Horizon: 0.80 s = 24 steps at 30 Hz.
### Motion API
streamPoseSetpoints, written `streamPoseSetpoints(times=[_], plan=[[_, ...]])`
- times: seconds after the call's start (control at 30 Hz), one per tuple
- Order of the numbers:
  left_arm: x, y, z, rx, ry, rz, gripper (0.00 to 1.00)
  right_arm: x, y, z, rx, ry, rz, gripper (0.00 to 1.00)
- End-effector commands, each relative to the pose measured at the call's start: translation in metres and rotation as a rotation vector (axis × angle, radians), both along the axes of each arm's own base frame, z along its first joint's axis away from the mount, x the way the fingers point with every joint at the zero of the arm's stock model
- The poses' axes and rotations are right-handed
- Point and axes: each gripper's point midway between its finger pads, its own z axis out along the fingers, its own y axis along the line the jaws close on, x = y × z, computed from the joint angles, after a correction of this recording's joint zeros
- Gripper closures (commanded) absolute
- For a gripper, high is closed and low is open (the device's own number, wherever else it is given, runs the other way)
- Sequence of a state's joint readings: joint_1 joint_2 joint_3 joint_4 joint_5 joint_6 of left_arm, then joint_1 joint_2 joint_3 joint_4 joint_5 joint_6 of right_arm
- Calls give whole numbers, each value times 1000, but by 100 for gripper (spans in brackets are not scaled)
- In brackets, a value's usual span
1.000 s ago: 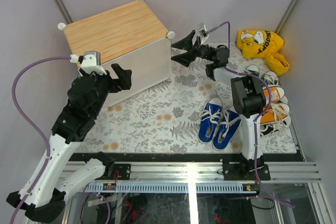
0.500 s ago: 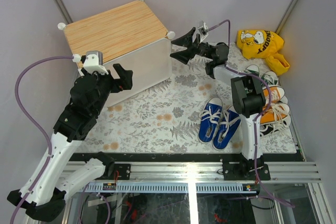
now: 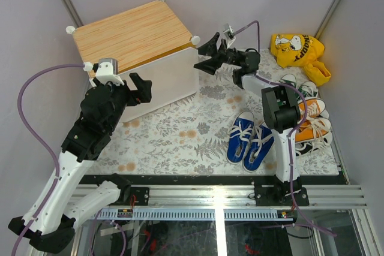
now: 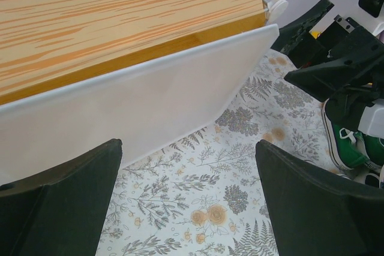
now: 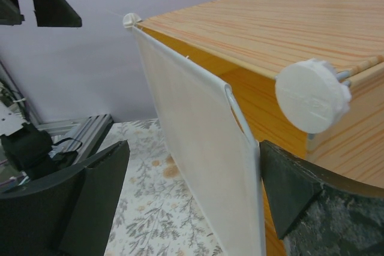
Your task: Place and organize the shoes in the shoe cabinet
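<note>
The shoe cabinet (image 3: 129,31) stands at the far left, with a wood-grain top and a white door panel (image 3: 165,79) slightly ajar at its right edge. My right gripper (image 3: 206,56) is open at the cabinet's right corner. In the right wrist view, the door's free edge (image 5: 240,124) stands between the jaws of my right gripper (image 5: 195,196). My left gripper (image 3: 139,90) is open and empty in front of the door (image 4: 150,112), over the mat. Blue shoes (image 3: 249,138), orange shoes (image 3: 313,121) and green shoes (image 3: 298,83) lie at the right.
A yellow cartoon-dog bag (image 3: 297,49) lies at the far right corner. A white ball corner (image 5: 312,95) sits close to my right finger. The floral mat (image 3: 180,130) lies between the cabinet and the shoes. Tent walls close in at the back and sides.
My right gripper has shifted slightly up and left at the cabinet corner, and the door's free edge has swung out a little. The left arm has barely moved.
</note>
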<state>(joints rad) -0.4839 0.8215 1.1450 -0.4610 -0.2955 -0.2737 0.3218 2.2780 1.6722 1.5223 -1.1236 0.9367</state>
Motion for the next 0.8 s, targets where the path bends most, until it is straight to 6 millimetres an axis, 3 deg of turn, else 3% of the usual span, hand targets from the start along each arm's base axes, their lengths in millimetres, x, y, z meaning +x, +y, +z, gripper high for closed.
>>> streamPoseSetpoints(times=[0.0, 0.2, 0.37, 0.63, 0.77], plan=[[3, -1, 15, -19, -60, 3, 9, -38, -4, 23, 4, -98, 87, 6], [3, -2, 17, -29, -60, 1, 9, -75, -14, 16, -50, -77, 112, 6], [5, -4, 15, -32, -48, -3, 9, -126, -17, 12, -68, -70, 137, 6], [-1, -5, 21, -70, -24, -12, 9, -228, -10, 14, -9, -30, 178, 7], [-5, -15, 25, -86, 4, -62, 9, -287, -11, 3, -4, 14, 241, 7]])
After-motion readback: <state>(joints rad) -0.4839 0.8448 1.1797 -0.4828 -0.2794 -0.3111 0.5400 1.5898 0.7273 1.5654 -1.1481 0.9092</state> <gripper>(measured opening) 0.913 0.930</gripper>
